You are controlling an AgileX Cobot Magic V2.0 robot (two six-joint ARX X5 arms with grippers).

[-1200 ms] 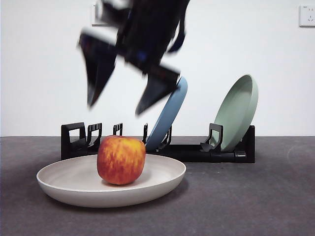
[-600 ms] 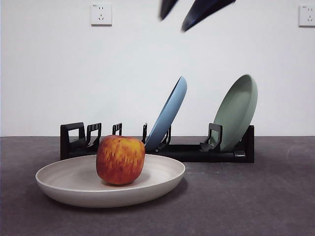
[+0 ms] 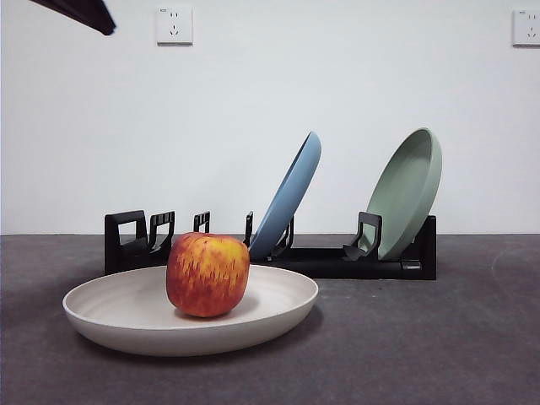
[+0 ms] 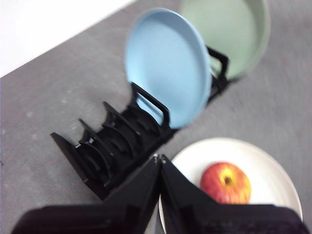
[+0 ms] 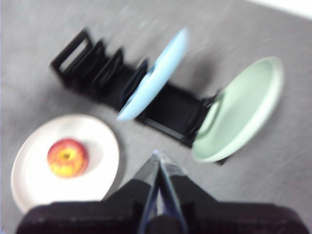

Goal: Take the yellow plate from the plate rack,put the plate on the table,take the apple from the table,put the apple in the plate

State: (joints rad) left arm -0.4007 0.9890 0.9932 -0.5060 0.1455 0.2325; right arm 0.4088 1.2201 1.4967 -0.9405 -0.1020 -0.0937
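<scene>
The yellow plate (image 3: 135, 316) lies flat on the table (image 3: 422, 337) in front of the plate rack (image 3: 321, 260). The apple (image 3: 207, 274) sits in the plate, a little right of its middle. Both also show in the left wrist view, plate (image 4: 273, 170) and apple (image 4: 225, 182), and in the right wrist view, plate (image 5: 97, 141) and apple (image 5: 68, 157). My left gripper (image 4: 159, 158) is shut and empty, high above the rack's end. My right gripper (image 5: 156, 155) is shut and empty, high above the table. A black tip (image 3: 80, 12) shows at the front view's top left corner.
A blue plate (image 3: 291, 194) and a sage-green plate (image 3: 409, 190) stand tilted in the rack's slots. The rack's left slots (image 3: 139, 232) hold nothing. Two wall sockets (image 3: 173, 24) are on the white wall behind.
The arm that hung open over the apple has risen and left the front view. Only a black tip stays at the top left. The apple and plate have not moved.
</scene>
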